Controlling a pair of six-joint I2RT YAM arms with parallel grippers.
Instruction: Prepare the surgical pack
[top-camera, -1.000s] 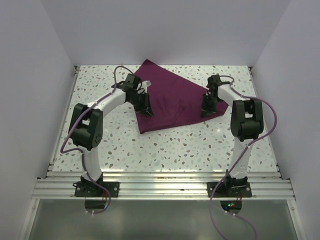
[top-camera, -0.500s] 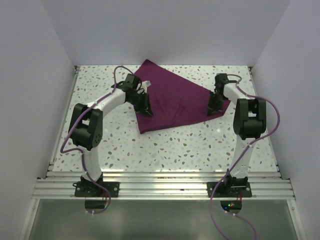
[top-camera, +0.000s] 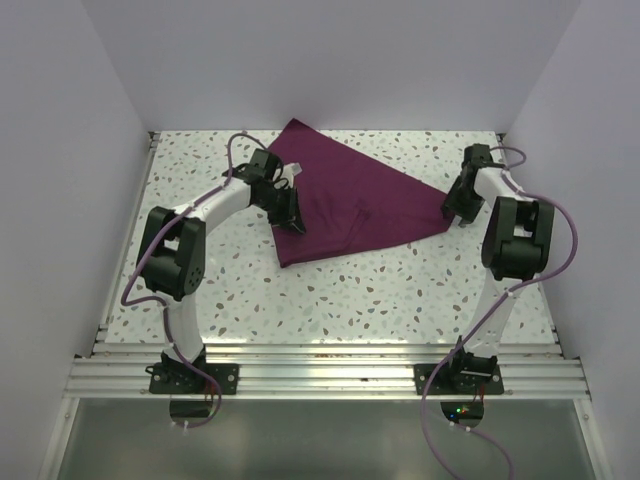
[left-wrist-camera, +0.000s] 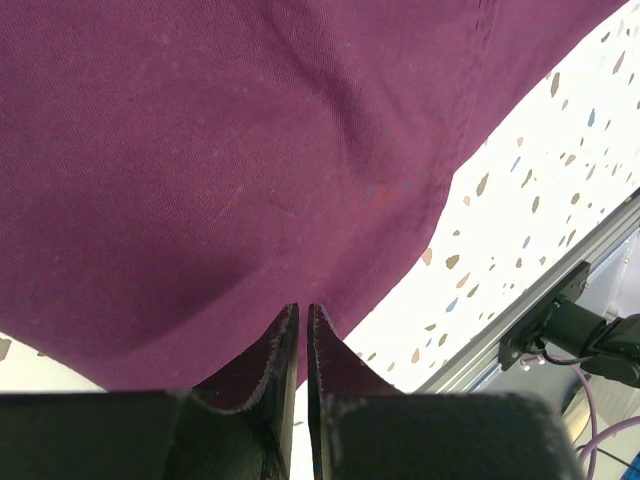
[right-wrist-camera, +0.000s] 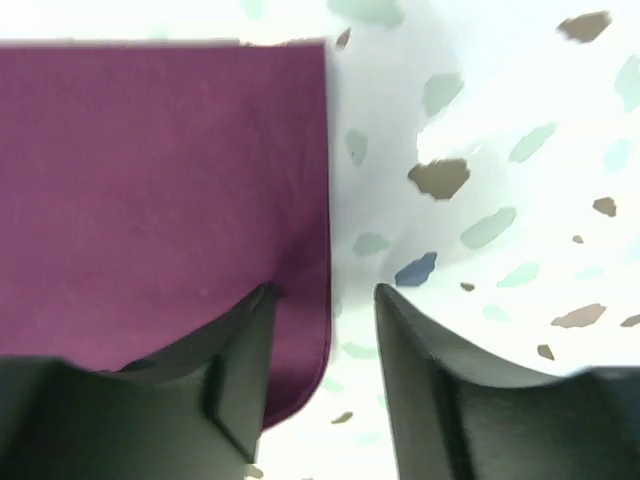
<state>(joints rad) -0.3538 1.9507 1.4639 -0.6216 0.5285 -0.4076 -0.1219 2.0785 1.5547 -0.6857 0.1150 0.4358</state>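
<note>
The surgical pack shows only as a plum-purple cloth (top-camera: 350, 200) spread flat at the back middle of the table. My left gripper (top-camera: 292, 218) sits at its left edge. In the left wrist view that gripper (left-wrist-camera: 302, 306) is shut, its tips above the cloth (left-wrist-camera: 250, 150) near its hem. My right gripper (top-camera: 458, 212) is at the cloth's right corner. In the right wrist view it (right-wrist-camera: 325, 288) stands open, one finger over the cloth (right-wrist-camera: 160, 170) and the other over bare table, with the rounded corner lying loose between them.
The speckled white table (top-camera: 380, 290) is walled on the left, back and right. An aluminium rail (top-camera: 320, 372) with both arm bases runs along the near edge. The right arm stands close to the right wall.
My right gripper moved right, sliding shut over the cloth, then opened at its right corner. The left gripper has not moved.
</note>
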